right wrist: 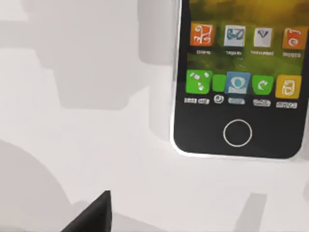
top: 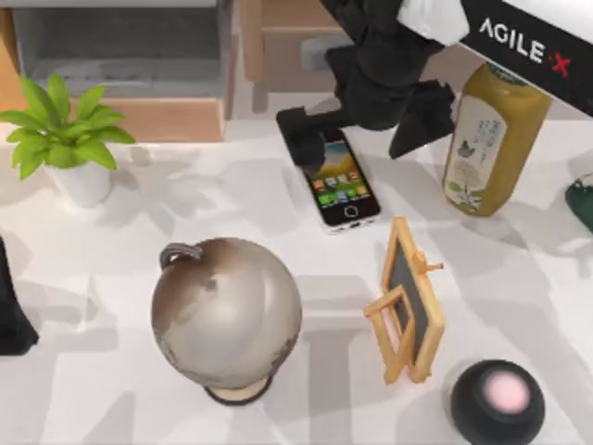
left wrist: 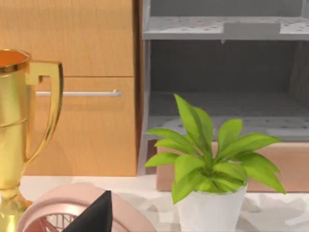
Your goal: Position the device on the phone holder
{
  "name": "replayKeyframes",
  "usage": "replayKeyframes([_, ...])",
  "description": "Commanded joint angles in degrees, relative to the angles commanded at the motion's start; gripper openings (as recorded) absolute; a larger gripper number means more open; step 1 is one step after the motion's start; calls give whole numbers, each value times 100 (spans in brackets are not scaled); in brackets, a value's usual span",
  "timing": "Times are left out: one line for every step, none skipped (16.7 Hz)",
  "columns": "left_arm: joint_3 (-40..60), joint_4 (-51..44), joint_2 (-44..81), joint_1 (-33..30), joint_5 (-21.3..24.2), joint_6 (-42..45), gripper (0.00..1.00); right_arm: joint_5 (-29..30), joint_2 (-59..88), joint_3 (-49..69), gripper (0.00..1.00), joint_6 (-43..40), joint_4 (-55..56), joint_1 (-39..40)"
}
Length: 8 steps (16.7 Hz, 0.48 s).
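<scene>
A white surface (top: 111, 352) seen from above holds a phone (top: 341, 185) lying flat, screen up, near the back centre. The right arm's gripper (top: 357, 139) hangs over the phone's far end, its dark fingers (top: 301, 139) spread wide, one over the phone's top left corner and the other off to the right near a tall yellow-green bottle (top: 486, 139). They hold nothing. The wrist camera on that arm looks down at the phone's lower screen and round home button (right wrist: 237, 132). The wooden phone holder (top: 408, 301) stands apart from the phone, nearer the front, between a globe (top: 227, 315) and a round black speaker (top: 498, 399). A potted plant (top: 69, 139) sits at the left. The left arm (top: 14, 306) is parked at the left edge; whether its fingers are spread cannot be told. The step in hand appears to be reaching for the phone. Next, the fingers likely need to lower around its edges and close before any lift toward the holder.
</scene>
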Motion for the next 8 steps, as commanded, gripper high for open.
replayKeyframes([0,0,0,0,0,0,100,80,396,460,100,30,-110,1])
replayKeyframes([0,0,0,0,0,0,100,159,735,872,100,58,-196,-8])
replayKeyframes([0,0,0,0,0,0,100,234,1017,1229,100,82,-260,-24])
replayKeyframes([0,0,0,0,0,0,100,299,1230,1515,100,102,-301,-40])
replayKeyframes([0,0,0,0,0,0,100,356,1392,1742,100,120,-328,-54])
replayKeyframes([0,0,0,0,0,0,100,401,1509,1912,100,133,-344,-65])
replayKeyframes([0,0,0,0,0,0,100,434,1583,2023,100,143,-350,-73])
replayKeyframes([0,0,0,0,0,0,100,451,1617,2078,100,148,-352,-77])
